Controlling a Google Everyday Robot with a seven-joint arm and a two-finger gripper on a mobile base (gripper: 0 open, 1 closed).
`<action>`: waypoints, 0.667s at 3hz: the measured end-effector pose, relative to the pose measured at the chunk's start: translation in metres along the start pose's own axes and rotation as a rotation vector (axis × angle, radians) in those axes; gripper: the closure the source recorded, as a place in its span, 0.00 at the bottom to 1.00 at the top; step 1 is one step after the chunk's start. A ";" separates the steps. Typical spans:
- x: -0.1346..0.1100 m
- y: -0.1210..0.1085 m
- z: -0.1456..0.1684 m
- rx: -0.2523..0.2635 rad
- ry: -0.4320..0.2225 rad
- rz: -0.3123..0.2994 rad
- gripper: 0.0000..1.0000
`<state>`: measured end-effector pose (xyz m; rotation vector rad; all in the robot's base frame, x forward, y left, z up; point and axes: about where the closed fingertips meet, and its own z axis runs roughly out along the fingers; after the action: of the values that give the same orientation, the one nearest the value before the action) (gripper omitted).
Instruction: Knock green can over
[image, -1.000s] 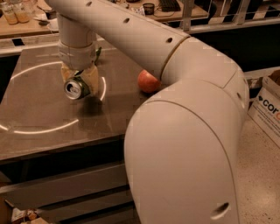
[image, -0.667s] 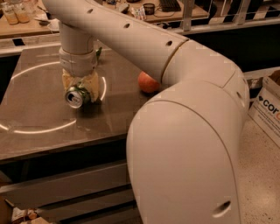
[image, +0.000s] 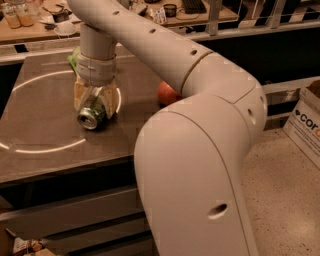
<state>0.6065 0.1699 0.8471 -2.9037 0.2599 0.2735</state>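
Note:
The green can (image: 92, 116) lies on its side on the dark table (image: 40, 125), its silver top facing the camera. My gripper (image: 95, 102) hangs straight down over it from the big white arm. Its pale fingers (image: 80, 95) are spread and stand on either side of the can's body, close to it. The can's far end is hidden behind the fingers.
A reddish apple (image: 166, 92) sits on the table to the right, partly behind the arm. A light green plastic bag (image: 74, 58) lies behind the gripper. A cardboard box (image: 305, 120) stands on the floor at the right. A counter with jars (image: 20, 15) runs along the back.
The gripper has come lower and slightly toward the camera. The can, held sideways in the gripper before, has been lowered and released onto the table.

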 end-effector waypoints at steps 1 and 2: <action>0.011 -0.017 -0.021 0.099 -0.025 0.010 0.00; 0.017 -0.018 -0.066 0.282 -0.026 0.087 0.00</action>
<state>0.6371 0.1693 0.9106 -2.6131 0.3870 0.2647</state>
